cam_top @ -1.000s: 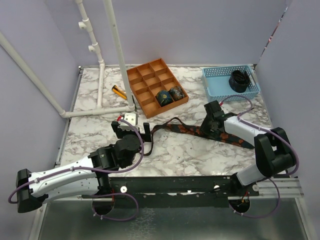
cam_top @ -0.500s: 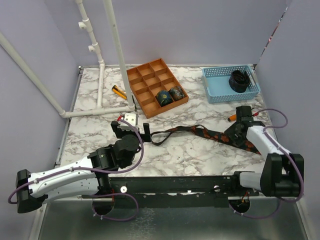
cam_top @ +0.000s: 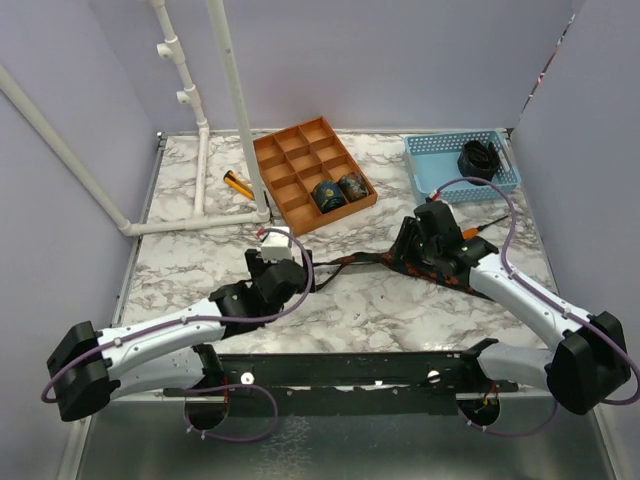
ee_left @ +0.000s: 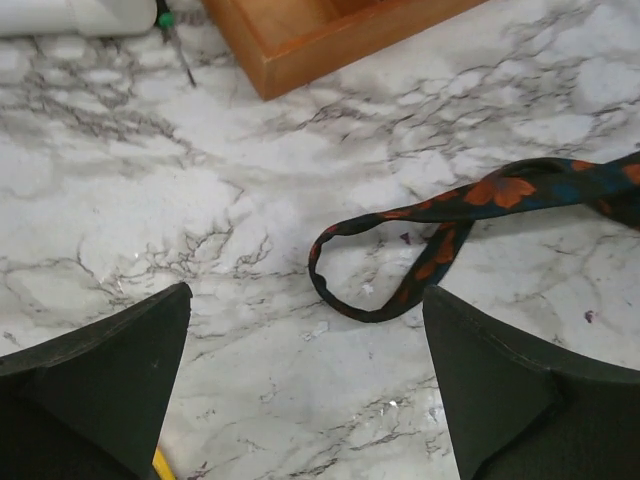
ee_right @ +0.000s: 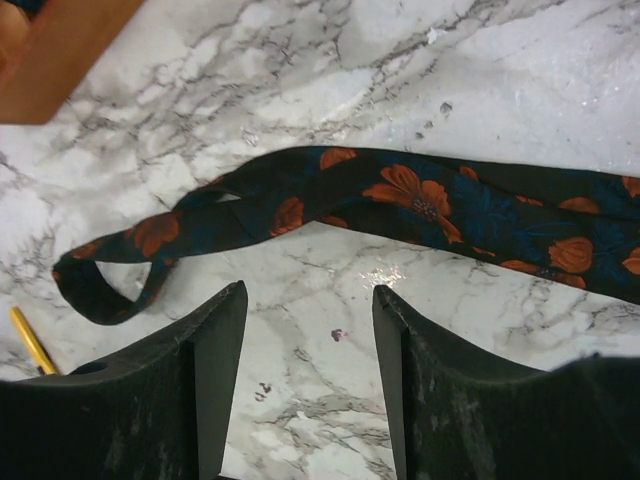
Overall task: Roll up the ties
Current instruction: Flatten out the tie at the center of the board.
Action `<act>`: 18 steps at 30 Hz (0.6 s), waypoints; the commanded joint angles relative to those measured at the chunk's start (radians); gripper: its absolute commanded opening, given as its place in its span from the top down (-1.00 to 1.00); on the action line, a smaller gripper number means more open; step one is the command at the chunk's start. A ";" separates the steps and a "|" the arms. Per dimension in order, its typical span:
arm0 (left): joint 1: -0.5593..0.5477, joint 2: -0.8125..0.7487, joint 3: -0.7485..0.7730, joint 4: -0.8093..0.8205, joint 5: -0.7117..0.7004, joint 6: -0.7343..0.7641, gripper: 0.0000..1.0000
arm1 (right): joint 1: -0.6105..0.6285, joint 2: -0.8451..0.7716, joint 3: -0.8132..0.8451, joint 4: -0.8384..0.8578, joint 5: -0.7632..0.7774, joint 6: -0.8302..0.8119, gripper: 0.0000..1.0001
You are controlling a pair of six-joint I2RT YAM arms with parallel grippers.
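unrolled tie point(cam_top: 365, 260): lying on the marble table point(cam_top: 180, 270), front centre, running from between the two grippers off to the right. Navy-black with orange-red flowers.
tie end: the narrow end is curled back into a small loop point(ee_left: 375, 314) resting on the marble.
left gripper point(ee_left: 307, 300): jaws spread wide with nothing between them, hanging over bare marble. The loop sits just ahead of the fingertips, not touching.
right gripper point(ee_right: 310, 300): jaws apart and empty, above the table just beside the tie's mid-section. The fabric lies beyond the fingertips with no contact.
rolled ties point(cam_top: 340, 190): two coils, side by side in adjoining compartments at the front-right corner of the orange divided tray point(cam_top: 300, 165).
dark coil point(cam_top: 478, 160): sits in the blue basket point(cam_top: 425, 175) at the back right (pattern too small to read).
yellow-orange marker point(cam_top: 237, 183): on the table left of the tray, near the white pipe frame point(cam_top: 200, 130).
orange-handled screwdriver point(cam_top: 478, 226): on the marble near the right arm's wrist.
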 commanded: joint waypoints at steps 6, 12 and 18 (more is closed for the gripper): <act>0.233 0.130 -0.098 0.140 0.352 -0.190 -0.76 | 0.006 -0.088 -0.094 0.050 -0.083 -0.084 -0.18; 0.272 0.308 -0.049 0.224 0.431 -0.173 -0.35 | 0.006 -0.124 -0.106 0.055 -0.122 -0.090 -0.18; 0.274 0.456 0.003 0.221 0.369 -0.118 0.23 | 0.006 -0.166 -0.111 0.037 -0.127 -0.101 -0.19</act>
